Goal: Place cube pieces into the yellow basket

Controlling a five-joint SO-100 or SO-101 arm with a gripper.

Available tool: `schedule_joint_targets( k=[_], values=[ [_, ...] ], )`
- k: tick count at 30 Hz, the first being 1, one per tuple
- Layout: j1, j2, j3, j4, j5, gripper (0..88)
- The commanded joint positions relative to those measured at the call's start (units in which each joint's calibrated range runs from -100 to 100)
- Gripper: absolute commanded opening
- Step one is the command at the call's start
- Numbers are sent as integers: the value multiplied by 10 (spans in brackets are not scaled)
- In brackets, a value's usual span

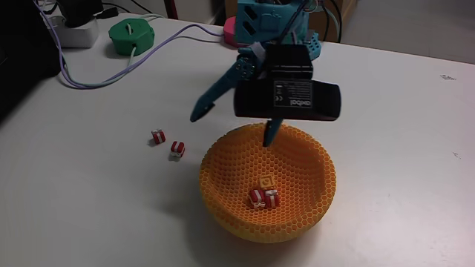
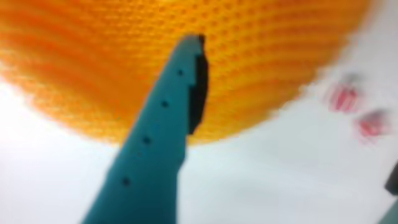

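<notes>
Counting cube pieces: five in all. Three lie in the yellow basket [image 1: 223,159]: two red cubes [image 1: 263,198] and one orange-yellow cube [image 1: 266,182], close together on the bottom. Two red cubes, the left table cube [image 1: 158,136] and the right table cube [image 1: 177,149], stay on the white table [image 1: 89,200], just beside each other, left of the basket in the fixed view.
Basket: one, standing upright in front of the arm.
Gripper [image 1: 234,127]: wide open and holding nothing; one finger [image 1: 204,107] points outside the rim, the other over the bowl.
Step in hand: I judge it is going for the table cubes.
Doing it well: aim for one cube only, with one finger on each side, because the neighbour is very near and could be pushed.
Wrist view: blurred; the teal finger [image 2: 155,124] stands before the basket [image 2: 93,74].
</notes>
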State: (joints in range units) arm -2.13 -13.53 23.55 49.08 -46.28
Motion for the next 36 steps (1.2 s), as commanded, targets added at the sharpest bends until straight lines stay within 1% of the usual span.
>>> schedule_joint_targets(
  k=[1, 4, 6, 8, 11, 15, 21, 32, 34, 36],
  values=[
    [118, -53, 19, -64, 43, 574],
    [224, -61, 52, -100, 65, 548],
    [280, -61, 87, -128, 69, 529],
    [324, -61, 142, -192, 63, 511],
    [355, -59, 225, -300, 40, 499],
    [360, -41, 286, -392, 13, 490],
    [331, 13, 284, -426, 1, 483],
    [330, 124, 271, -518, 18, 460],
    [336, 136, 268, -534, 22, 439],
    [345, 148, 263, -543, 26, 399]
  ],
)
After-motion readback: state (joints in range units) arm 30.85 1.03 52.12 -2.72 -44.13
